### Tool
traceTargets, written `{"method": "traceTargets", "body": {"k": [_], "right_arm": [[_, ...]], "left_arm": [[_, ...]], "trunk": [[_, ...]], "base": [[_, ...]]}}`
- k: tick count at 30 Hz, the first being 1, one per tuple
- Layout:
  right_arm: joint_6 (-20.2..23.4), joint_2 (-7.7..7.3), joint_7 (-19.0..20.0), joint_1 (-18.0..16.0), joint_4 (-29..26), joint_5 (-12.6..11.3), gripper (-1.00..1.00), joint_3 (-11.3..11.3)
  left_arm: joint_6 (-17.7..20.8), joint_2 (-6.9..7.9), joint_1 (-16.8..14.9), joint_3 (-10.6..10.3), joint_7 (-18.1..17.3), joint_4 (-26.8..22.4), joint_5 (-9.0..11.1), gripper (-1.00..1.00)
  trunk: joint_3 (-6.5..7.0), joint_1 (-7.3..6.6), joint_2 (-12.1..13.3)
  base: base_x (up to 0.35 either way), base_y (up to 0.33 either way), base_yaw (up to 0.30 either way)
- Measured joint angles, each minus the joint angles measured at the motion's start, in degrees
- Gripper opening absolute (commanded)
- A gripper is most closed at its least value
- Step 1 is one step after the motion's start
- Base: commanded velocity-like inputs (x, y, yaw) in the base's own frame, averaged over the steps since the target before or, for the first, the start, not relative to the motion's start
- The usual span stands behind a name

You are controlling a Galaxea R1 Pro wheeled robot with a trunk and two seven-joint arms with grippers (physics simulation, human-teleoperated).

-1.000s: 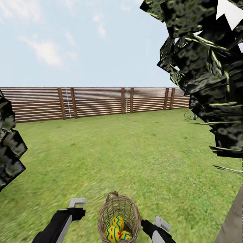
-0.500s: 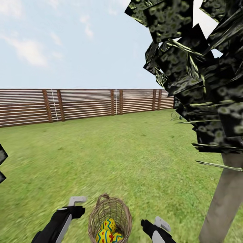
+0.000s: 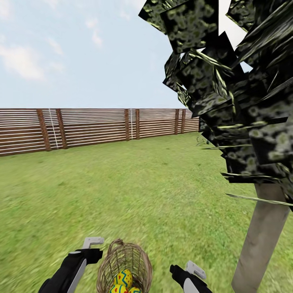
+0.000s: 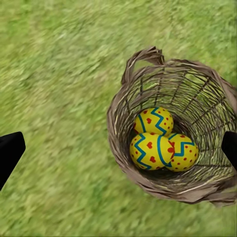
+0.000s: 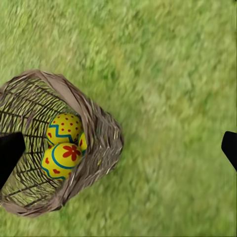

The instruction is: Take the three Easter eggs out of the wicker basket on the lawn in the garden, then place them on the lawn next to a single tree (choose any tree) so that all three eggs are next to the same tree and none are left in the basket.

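Observation:
The wicker basket stands on the lawn just ahead of me, between my two arms. Three yellow Easter eggs with blue and red motifs lie inside it, seen closely in the left wrist view and partly in the right wrist view. My left gripper hangs open above the grass just left of the basket. My right gripper is open to the basket's right. A tree with a pale trunk and dark crown rises at the right.
A brown slatted fence closes the far side of the garden. Open grass stretches between it and me. The tree's low leaves reach over the right part of the view.
The head view has swung to the right: fence and tree slid left and the trunk came fully into sight. The basket sits further left and lower in the picture. Both grippers stay open.

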Motion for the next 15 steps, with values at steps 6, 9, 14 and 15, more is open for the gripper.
{"method": "traceTargets", "body": {"k": [6, 9, 14, 15], "right_arm": [[0.00, 0.00, -0.01, 0.01, 0.00, 0.00, 1.00, -0.01], [0.00, 0.00, 0.00, 0.00, 0.00, 0.00, 1.00, -0.01], [0.01, 0.00, -0.03, 0.01, -0.01, -0.01, 1.00, 0.00], [0.01, 0.00, -0.02, 0.01, -0.02, -0.01, 1.00, 0.00]], "left_arm": [[-0.02, -0.01, 0.00, -0.04, -0.08, 0.26, 0.09, 1.00], [-0.02, -0.02, 0.00, -0.05, -0.12, 0.34, 0.11, 1.00], [-0.02, 0.00, -0.01, -0.05, -0.19, 0.41, 0.18, 1.00], [-0.03, -0.02, -0.01, -0.05, -0.22, 0.41, 0.21, 1.00]], "trunk": [[0.01, 0.01, 0.01], [0.02, 0.02, 0.01], [0.16, 0.02, 0.00], [0.21, 0.02, 0.00]], "base": [[0.035, 0.000, -0.005], [0.009, 0.000, -0.011], [0.003, 0.000, -0.119], [0.001, 0.000, -0.178]]}}
